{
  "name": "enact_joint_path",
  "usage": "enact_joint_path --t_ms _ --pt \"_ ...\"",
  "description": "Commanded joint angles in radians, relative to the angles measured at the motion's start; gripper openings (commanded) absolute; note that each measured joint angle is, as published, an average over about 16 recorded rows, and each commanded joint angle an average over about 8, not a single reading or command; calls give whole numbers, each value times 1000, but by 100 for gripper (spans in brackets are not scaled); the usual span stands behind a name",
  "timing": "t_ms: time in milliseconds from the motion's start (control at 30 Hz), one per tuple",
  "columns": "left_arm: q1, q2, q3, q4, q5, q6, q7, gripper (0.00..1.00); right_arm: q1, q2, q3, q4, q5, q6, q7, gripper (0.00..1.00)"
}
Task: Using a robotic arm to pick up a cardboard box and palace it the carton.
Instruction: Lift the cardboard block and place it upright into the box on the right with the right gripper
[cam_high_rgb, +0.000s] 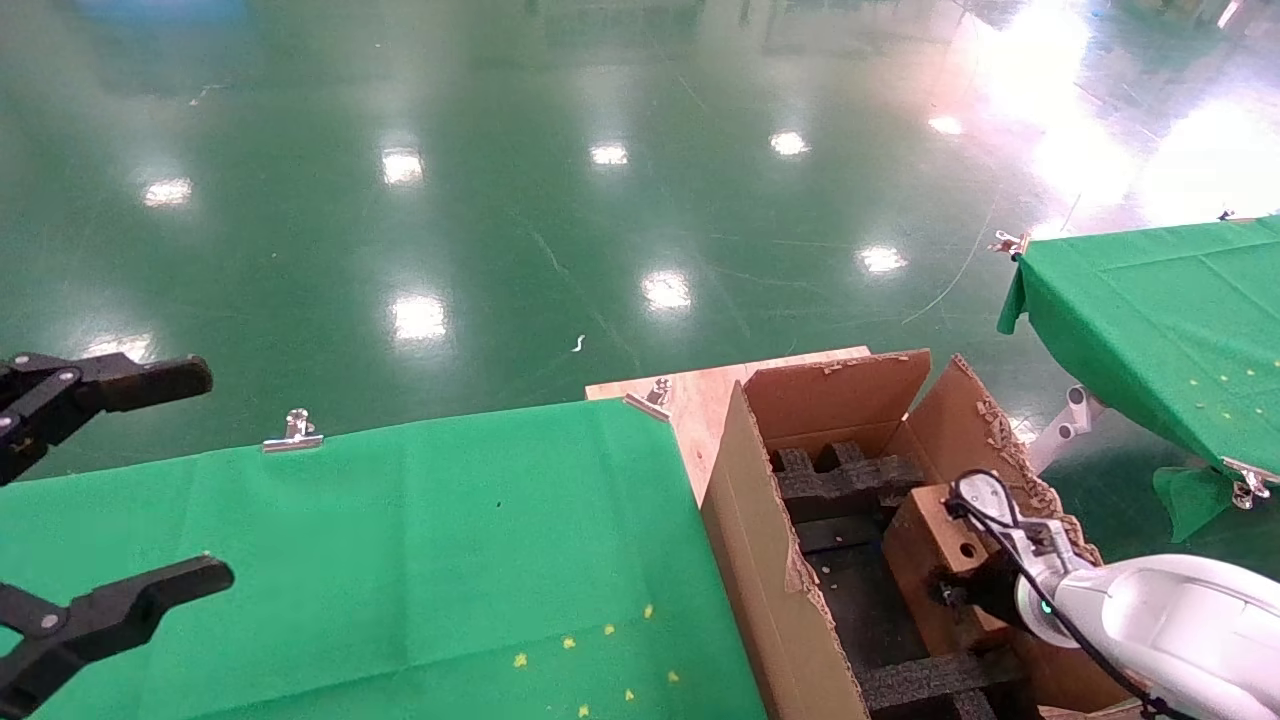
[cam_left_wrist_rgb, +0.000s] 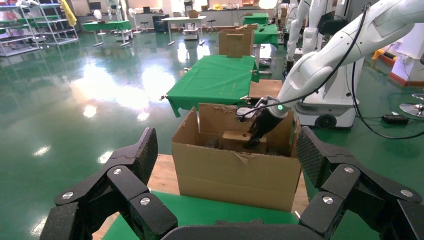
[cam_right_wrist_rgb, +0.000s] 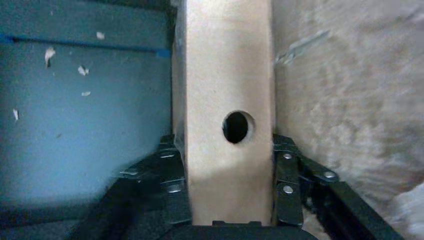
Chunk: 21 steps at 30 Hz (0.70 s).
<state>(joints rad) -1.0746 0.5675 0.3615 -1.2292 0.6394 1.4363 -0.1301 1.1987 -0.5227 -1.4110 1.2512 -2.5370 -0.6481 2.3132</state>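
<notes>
The large carton (cam_high_rgb: 760, 560) with torn flaps stands open on a wooden board. Inside it, my white right arm (cam_high_rgb: 1160, 600) reaches down, and its black gripper (cam_high_rgb: 965, 590) is opening around the small cardboard box (cam_high_rgb: 925, 540) with the round hole. In the right wrist view the fingers (cam_right_wrist_rgb: 287, 175) are on both sides of the box (cam_right_wrist_rgb: 227, 75), close beside the carton's inner wall (cam_right_wrist_rgb: 350, 90). The left wrist view shows the box (cam_left_wrist_rgb: 235, 136) low inside the carton (cam_left_wrist_rgb: 235, 175). My left gripper (cam_high_rgb: 205, 475) is open and empty above the green table's left side.
Black foam inserts (cam_high_rgb: 840, 480) lie across the carton's bottom. A green-clothed table (cam_high_rgb: 350, 560) adjoins the carton on the left, with metal clips (cam_high_rgb: 293, 432) on its far edge. A second green table (cam_high_rgb: 1150, 310) stands at the right. Glossy green floor lies beyond.
</notes>
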Motion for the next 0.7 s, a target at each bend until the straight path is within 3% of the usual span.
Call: enact_joint_path --t_ms 33,400,700 --pt "0 0 0 0 0 0 0 100 4 3 2 4 -3 -1 -1 100" --pt "0 0 0 0 0 0 0 100 52 26 27 51 -14 4 -10 100" --pt "0 0 0 0 0 0 0 100 193 40 83 104 65 71 -79 100"
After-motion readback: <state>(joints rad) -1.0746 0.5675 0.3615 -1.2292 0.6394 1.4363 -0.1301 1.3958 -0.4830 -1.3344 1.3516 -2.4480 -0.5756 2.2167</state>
